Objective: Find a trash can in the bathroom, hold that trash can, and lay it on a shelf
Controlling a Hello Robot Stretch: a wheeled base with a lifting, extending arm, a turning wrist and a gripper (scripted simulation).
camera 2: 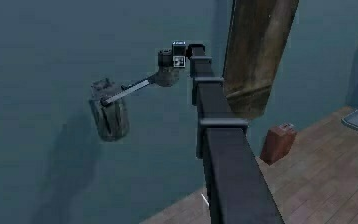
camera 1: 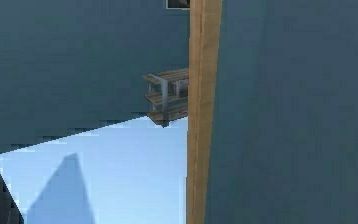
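Observation:
In the arm side view my dark arm [camera 2: 222, 140] rises from the bottom edge to the two white marked squares. Left of them the gripper [camera 2: 111, 98] reaches out with its thin fingers [camera 2: 137, 90]. A small grey-brown trash can [camera 2: 113, 122] hangs at the fingers' far end, tilted, clear of the floor with only teal wall behind it, so the gripper holds the trash can. In the forward view a small wooden shelf [camera 1: 167, 96] stands against the teal wall, partly hidden behind an upright wooden post [camera 1: 203, 110].
Pale blue floor [camera 1: 107, 170] stretches ahead toward the shelf between teal walls. A dark wooden panel [camera 2: 257, 50] hangs beside the arm. A small reddish box [camera 2: 279, 143] sits on the wood-plank floor [camera 2: 317, 170]. A picture [camera 1: 177, 4] hangs high on the wall.

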